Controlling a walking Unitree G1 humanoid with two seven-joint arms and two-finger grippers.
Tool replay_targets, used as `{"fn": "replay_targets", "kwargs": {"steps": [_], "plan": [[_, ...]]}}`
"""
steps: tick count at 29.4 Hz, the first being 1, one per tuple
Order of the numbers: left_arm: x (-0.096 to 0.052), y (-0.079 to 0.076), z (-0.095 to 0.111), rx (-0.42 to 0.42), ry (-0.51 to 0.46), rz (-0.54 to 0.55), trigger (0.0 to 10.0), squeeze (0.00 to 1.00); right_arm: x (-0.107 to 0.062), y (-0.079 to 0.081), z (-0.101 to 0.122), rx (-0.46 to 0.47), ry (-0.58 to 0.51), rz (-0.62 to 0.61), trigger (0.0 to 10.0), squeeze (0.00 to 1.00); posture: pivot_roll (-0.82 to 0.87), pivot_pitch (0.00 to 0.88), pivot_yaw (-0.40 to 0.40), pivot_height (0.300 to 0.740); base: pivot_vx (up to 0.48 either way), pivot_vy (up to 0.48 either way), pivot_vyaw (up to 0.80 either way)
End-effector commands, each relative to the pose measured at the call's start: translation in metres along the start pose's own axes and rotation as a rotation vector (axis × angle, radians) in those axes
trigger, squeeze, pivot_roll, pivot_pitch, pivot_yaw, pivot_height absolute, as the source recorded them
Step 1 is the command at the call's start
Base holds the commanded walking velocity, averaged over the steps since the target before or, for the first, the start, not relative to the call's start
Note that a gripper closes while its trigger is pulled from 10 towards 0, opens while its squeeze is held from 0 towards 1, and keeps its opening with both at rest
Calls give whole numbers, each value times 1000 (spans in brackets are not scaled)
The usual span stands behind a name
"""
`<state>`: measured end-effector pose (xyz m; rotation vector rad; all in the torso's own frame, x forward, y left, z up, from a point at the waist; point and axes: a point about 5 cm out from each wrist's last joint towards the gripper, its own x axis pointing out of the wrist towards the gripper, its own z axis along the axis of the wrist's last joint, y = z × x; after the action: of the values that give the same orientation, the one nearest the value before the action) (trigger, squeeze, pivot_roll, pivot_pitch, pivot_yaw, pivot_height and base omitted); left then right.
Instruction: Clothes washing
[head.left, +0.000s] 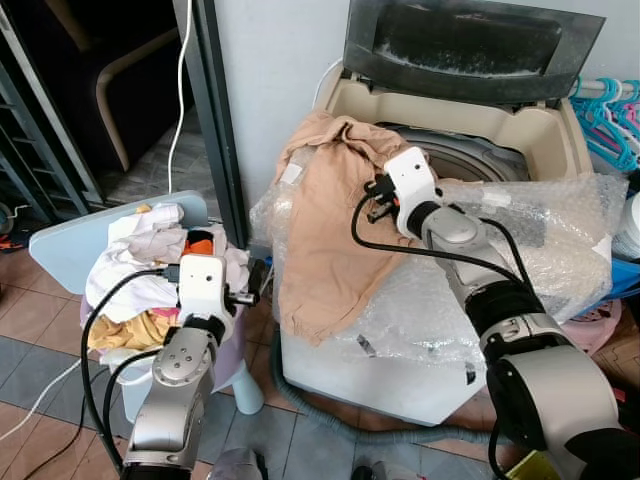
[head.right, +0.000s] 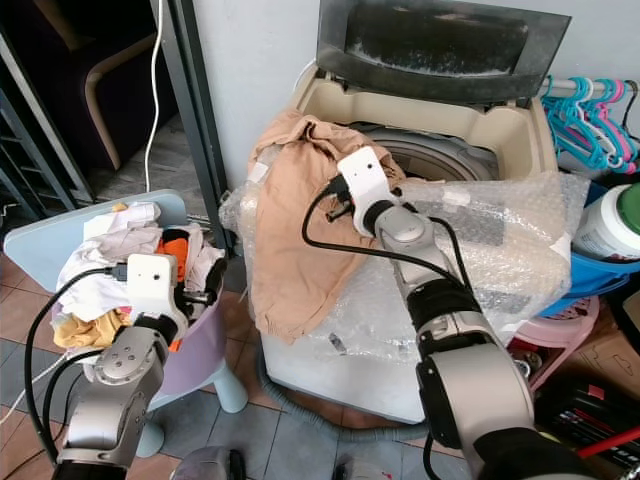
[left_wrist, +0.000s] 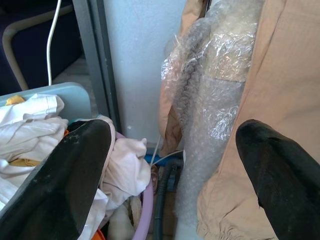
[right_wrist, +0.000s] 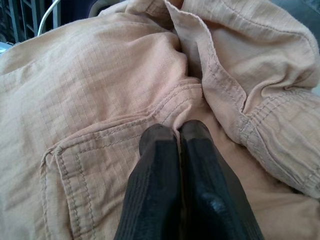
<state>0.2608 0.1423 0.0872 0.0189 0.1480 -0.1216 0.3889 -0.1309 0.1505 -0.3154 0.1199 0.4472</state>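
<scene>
Two head views give you the whole scene: a top-loading washing machine (head.left: 450, 330) with its lid (head.left: 470, 45) raised, bubble wrap (head.left: 530, 250) spread over its top, and a tan garment (head.left: 325, 220) lying over the left corner and hanging down the front. The right eye view also lets you see a white jar with a green lid (head.right: 610, 225) at the far right edge, which the left eye view cuts almost fully.

Your right arm reaches forward and to the left across the bubble wrap, with the wrist bent toward the garment. In the right wrist view, the right end effector (right_wrist: 179, 132) has its two black fingers pressed together, and the tips rest on the tan cloth beside a stitched pocket; you cannot tell if any fold is pinched between them.

Your left arm is raised near the pile of clothes (head.left: 150, 270) in the lilac basket (head.right: 195, 345), left of the machine. In the left wrist view, the left end effector (left_wrist: 175, 150) is spread wide, one finger (left_wrist: 65, 180) just above the white clothes, the other beside the hanging garment. There you also see a grey hose (left_wrist: 165, 200) low between the basket and the machine.
</scene>
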Motion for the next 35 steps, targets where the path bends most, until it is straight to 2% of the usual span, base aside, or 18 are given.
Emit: {"fn": "replay_targets", "kwargs": {"steps": [1, 4, 9, 10, 14, 16, 17, 19, 22, 24, 25, 26, 27, 30, 31, 32, 35], "plan": [[3, 0, 2, -1, -5, 6, 10000, 0, -6, -23, -5, 38, 36, -96, 0, 0, -10, 29, -12, 740, 0, 0, 0], [4, 0, 2, -1, -5, 5, 10000, 0, -8, -39, 6, 56, 17, -147, 0, 0, -13, 28, -14, 740, 0, 0, 0], [4, 0, 2, -3, -6, 7, 10000, 0, -13, -56, 11, 46, 18, -221, 0, 0, -13, 28, -15, 740, 0, 0, 0], [4, 0, 2, -5, -6, 11, 10000, 0, -17, -68, 14, 58, 10, -263, 0, 0, -13, 27, -17, 740, 0, 0, 0], [4, 0, 2, -11, -5, 13, 10000, 0, -25, -89, 23, 45, -10, -363, 0, 0, -17, 31, -20, 740, 0, 0, 0], [4, -2, 2, -19, -4, 14, 10000, 0, -38, -116, 37, 58, -74, -528, 0, 0, -28, 31, -25, 740, 0, 0, 0], [4, -2, 2, -19, -4, 14, 10000, 0, -38, -116, 37, 58, -74, -528, 0, 0, -28, 31, -25, 740, 0, 0, 0], [4, -1, 1, -27, 1, 16, 10000, 0, -52, -137, 50, 63, -139, -670, 0, 0, -31, 28, -22, 740, 0, 0, 0], [4, -1, 1, -21, 0, 12, 10000, 0, -65, -154, 63, 32, -201, -783, 0, 0, -30, 26, -17, 740, 0, 0, 0], [4, -2, 1, -18, -1, 8, 10000, 0, -69, -158, 66, 17, -219, -808, 0, 0, -30, 26, -17, 740, 0, 0, 0], [4, -1, 1, -19, 0, 8, 10000, 0, -67, -155, 65, 4, -205, -773, 1725, 0, -32, 28, -13, 740, 0, 0, 0], [4, -1, 0, -19, 2, 8, 10000, 0, -63, -151, 62, -14, -181, -734, 4510, 0, -32, 28, -13, 740, 0, 0, 0], [3, -1, 0, -20, 3, 7, 10000, 0, -59, -146, 57, -15, -156, -681, 10000, 0, -34, 30, -10, 740, 0, 0, 0], [3, -2, 0, -20, 4, 6, 10000, 0, -50, -133, 42, 19, -98, -557, 10000, 0, -34, 31, -11, 740, 0, 0, 0], [3, -2, 0, -20, 5, 6, 10000, 0, -48, -128, 36, 22, -75, -518, 10000, 537, -34, 32, -11, 740, 0, 0, 0], [3, -2, 0, -20, 6, 5, 10000, 0, -46, -124, 32, 33, -73, -489, 10000, 1000, -33, 33, -10, 740, 0, 0, 0], [2, -2, -1, -20, 8, 5, 10000, 0, -41, -110, 28, 19, -94, -352, 10000, 1000, -30, 35, -9, 740, 0, 0, 0]]}}
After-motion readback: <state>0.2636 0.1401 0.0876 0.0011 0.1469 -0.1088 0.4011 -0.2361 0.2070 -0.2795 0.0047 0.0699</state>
